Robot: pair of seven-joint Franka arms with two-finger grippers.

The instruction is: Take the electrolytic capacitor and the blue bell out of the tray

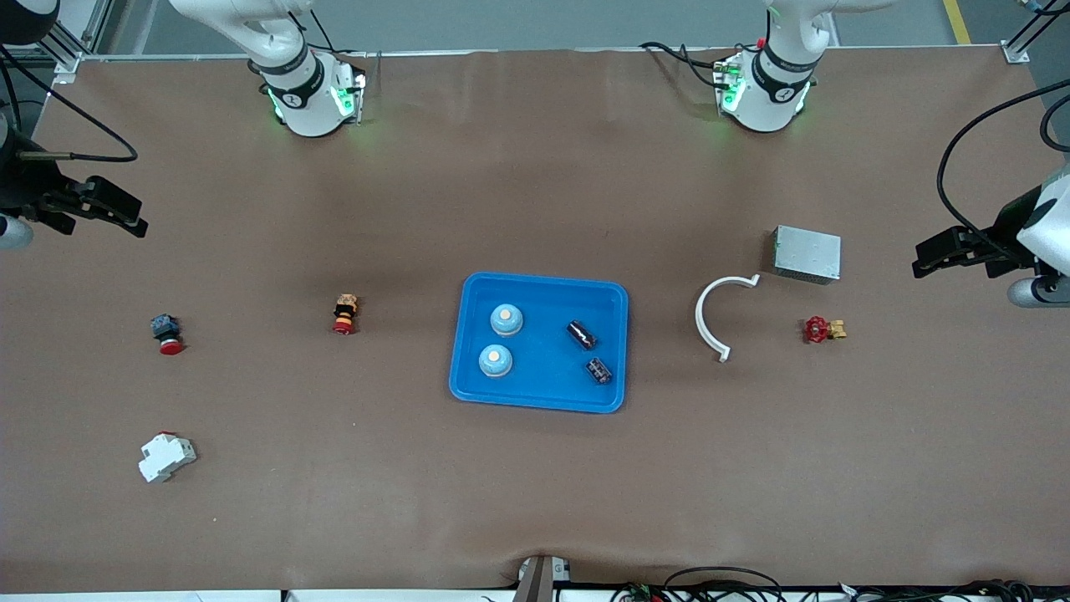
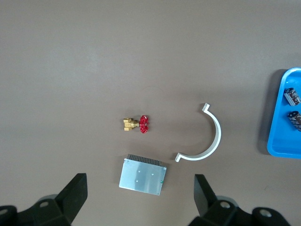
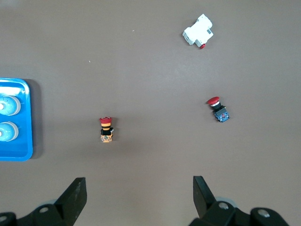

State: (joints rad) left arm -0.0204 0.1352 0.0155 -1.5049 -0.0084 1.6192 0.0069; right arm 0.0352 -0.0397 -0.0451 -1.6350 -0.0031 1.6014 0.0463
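Note:
A blue tray (image 1: pixel 543 380) lies mid-table. In it stand two pale blue bells (image 1: pixel 506 318) (image 1: pixel 495 360) toward the right arm's end, and two dark capacitors (image 1: pixel 582 334) (image 1: pixel 598 369) lie toward the left arm's end. My left gripper (image 1: pixel 917 259) hangs open and empty over the table's edge at the left arm's end, above a metal box (image 2: pixel 142 175); its wrist view catches the capacitors (image 2: pixel 292 96) at the tray's (image 2: pixel 280 141) edge. My right gripper (image 1: pixel 142 216) hangs open and empty over the right arm's end; its wrist view shows the bells (image 3: pixel 8 105) in the tray (image 3: pixel 19 153).
Toward the left arm's end lie a white curved clamp (image 1: pixel 715 313), the metal box (image 1: pixel 807 253) and a red-handled brass valve (image 1: pixel 823 329). Toward the right arm's end sit a red-and-orange push button (image 1: pixel 344 313), a blue-bodied red button (image 1: pixel 167 333) and a white breaker (image 1: pixel 165 457).

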